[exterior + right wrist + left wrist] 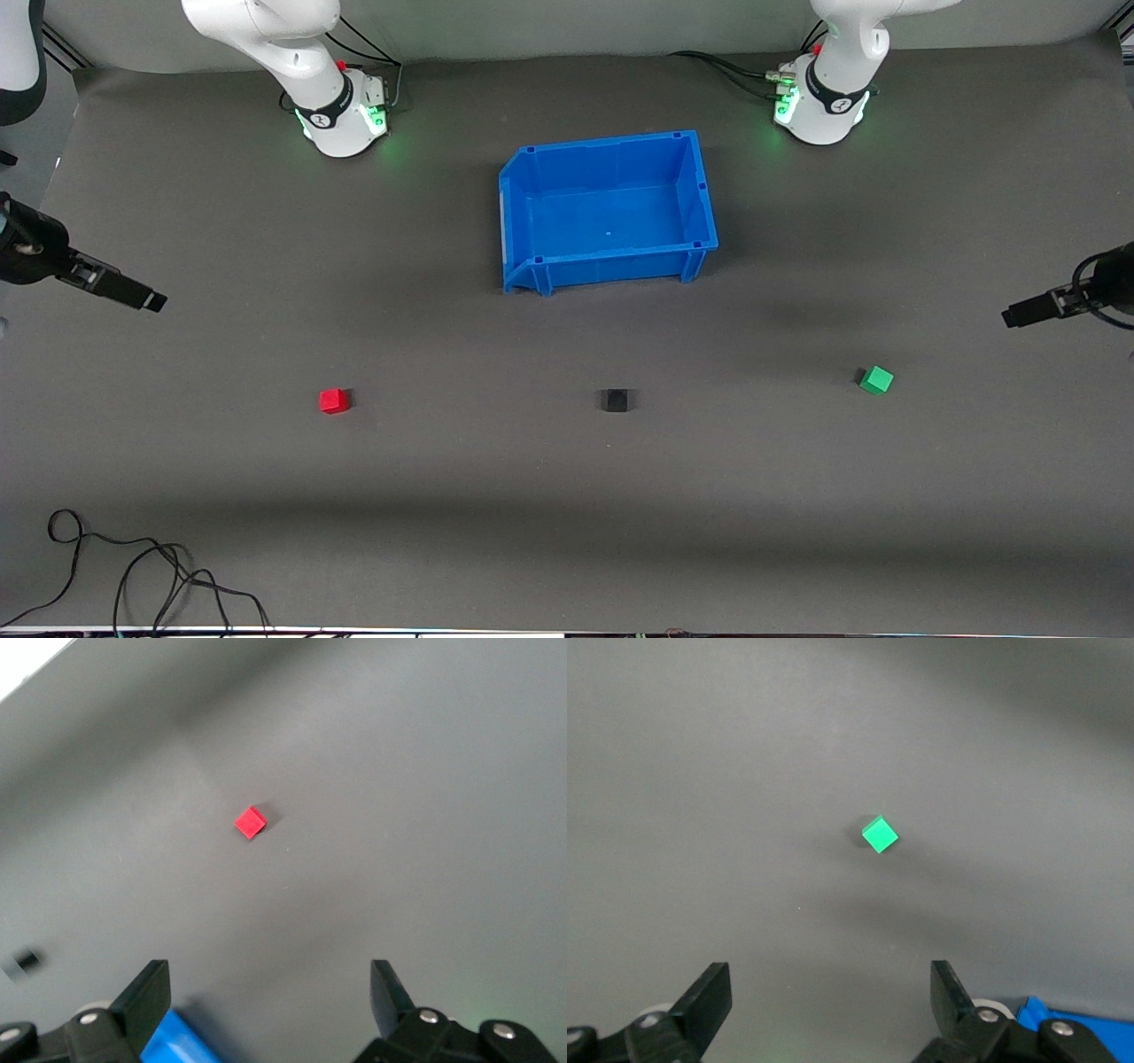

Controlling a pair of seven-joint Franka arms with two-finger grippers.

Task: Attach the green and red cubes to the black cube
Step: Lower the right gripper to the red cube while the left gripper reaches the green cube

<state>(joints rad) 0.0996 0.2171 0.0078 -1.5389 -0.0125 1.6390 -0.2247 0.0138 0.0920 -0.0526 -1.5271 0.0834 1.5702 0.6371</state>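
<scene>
Grey mat: green cube, red cube apart from wide-open, empty left hand, right hand

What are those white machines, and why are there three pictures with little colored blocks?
The white machines are two robot arms bolted to a table with a grey mat. The big picture comes from a camera high up, facing the robots. The other two come from small cameras on each arm's wrist, looking down past its own grabbing part.

The left end effector hangs over the mat above the green cube. The right end effector hangs over the mat above the red cube. Both are open and hold nothing.

On the mat, the red cube, black cube and green cube lie spaced apart in a row, black in the middle. A blue bin sits closer to the robots' bases, with nothing in it.
</scene>
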